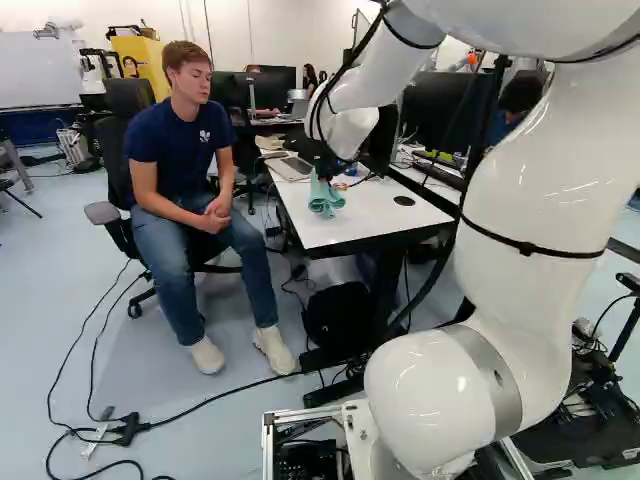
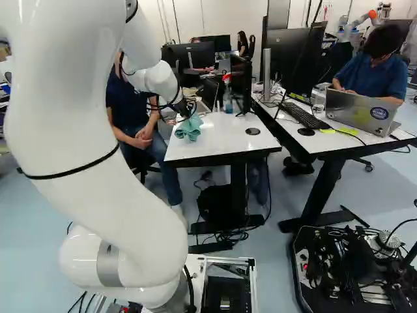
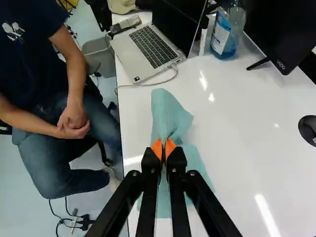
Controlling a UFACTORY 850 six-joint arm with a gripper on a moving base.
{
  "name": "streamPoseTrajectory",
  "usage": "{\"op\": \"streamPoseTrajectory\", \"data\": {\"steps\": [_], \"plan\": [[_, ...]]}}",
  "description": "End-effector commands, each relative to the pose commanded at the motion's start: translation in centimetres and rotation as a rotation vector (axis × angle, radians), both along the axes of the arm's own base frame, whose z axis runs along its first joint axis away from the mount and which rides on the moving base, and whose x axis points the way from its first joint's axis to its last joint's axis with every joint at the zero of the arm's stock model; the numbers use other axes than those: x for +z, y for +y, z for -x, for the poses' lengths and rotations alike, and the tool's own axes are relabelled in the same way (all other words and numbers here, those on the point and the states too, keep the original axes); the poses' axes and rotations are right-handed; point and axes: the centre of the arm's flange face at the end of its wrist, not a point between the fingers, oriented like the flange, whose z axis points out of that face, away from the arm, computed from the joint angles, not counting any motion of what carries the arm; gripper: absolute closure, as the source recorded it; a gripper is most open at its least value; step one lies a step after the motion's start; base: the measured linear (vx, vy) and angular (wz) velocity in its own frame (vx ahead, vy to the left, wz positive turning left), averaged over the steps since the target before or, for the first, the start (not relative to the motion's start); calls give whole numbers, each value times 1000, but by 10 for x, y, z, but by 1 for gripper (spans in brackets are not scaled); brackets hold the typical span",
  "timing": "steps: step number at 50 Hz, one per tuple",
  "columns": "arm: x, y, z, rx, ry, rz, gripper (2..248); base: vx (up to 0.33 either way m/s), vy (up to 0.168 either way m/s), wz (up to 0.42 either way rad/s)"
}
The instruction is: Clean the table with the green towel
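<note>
In the left base view my gripper (image 1: 324, 172) is over the white table (image 1: 375, 222), with the green towel (image 1: 326, 198) hanging beneath it. The right base view shows the same towel (image 2: 189, 128) near the table's left side. Seen from the wrist, the gripper (image 3: 163, 149) is shut on the towel (image 3: 169, 116), whose cloth bunches between the orange pads. One part of it stands out ahead of the fingers, and the rest spreads under them over the tabletop.
Beyond the towel are a laptop (image 3: 153, 47), its cable and a blue-labelled bottle (image 3: 227, 32). A monitor (image 3: 284, 29) and a black disc (image 3: 308, 129) are on the table too. A person (image 1: 195, 170) sits close beside the table's edge. A second table (image 2: 313, 130) adjoins.
</note>
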Motion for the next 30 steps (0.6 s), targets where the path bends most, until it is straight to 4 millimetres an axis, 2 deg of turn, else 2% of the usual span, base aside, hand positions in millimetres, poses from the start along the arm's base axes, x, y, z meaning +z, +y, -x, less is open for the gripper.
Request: {"op": "streamPoseTrajectory", "data": {"steps": [11,30], "plan": [[-2,0,-2,2,3,2,218,0,0,0],[-23,1,-11,1,41,6,218,0,0,0]]}}
